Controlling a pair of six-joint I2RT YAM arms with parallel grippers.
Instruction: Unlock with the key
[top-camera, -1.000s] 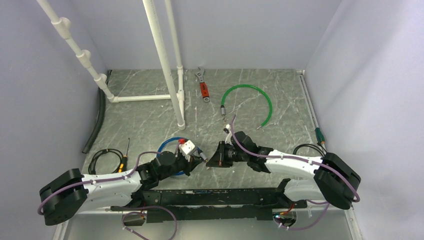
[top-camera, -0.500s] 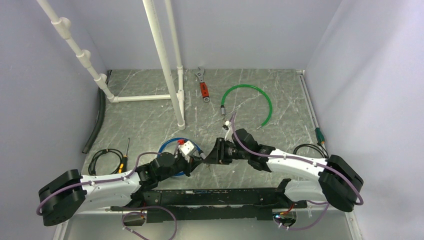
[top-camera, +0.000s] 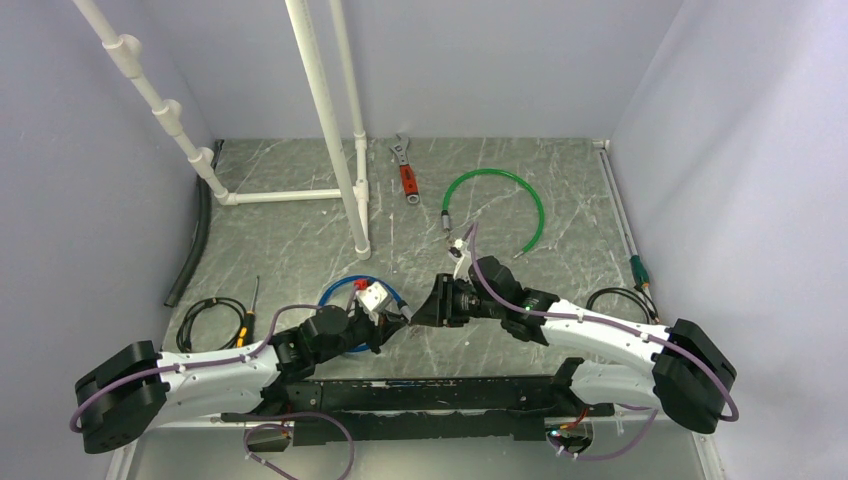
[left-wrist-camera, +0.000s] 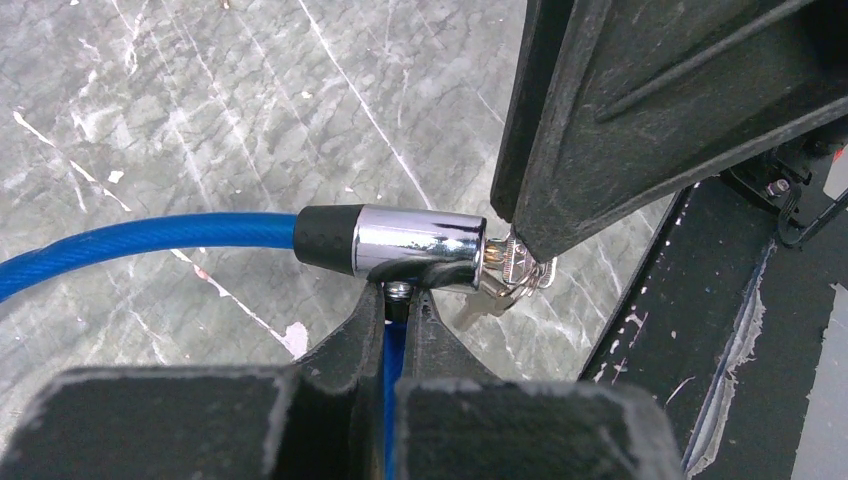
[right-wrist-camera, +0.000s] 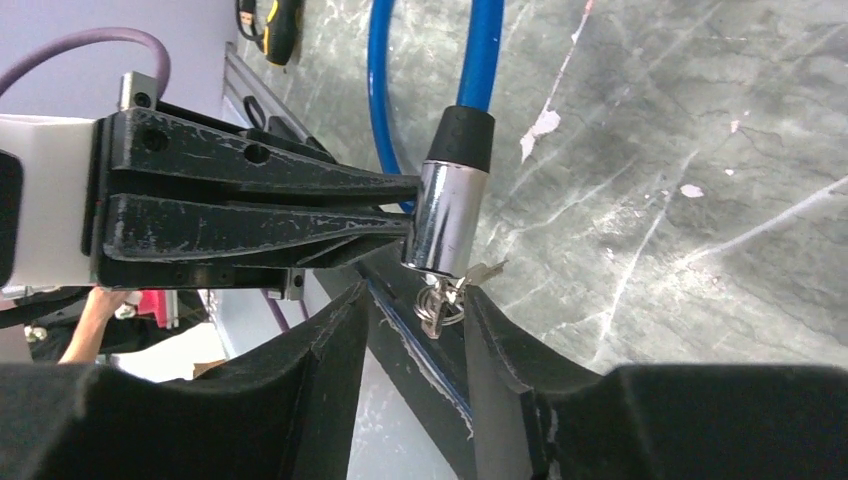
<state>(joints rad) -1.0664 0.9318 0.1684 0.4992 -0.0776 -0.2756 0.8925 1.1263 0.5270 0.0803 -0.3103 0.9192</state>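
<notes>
Marbled table (top-camera: 580, 180) — one key (left-wrist-camera: 512, 272), left claw (left-wrist-camera: 400, 305) pinching one blue lock (left-wrist-camera: 415, 245).

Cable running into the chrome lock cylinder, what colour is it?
Blue. The cable shows best in the left wrist view.

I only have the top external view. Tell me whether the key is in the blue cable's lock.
Observer: In the left wrist view, the key sticks out of the end of the chrome lock barrel and looks seated.
Operator: Report the right claw.
Observer: The right wrist view shows the right claw open, with one finger on either side of the key. It is not closed on it.
Operator: Confirm the left hold.
Observer: The left claw is shut on the blue cable just under the barrel.
</notes>
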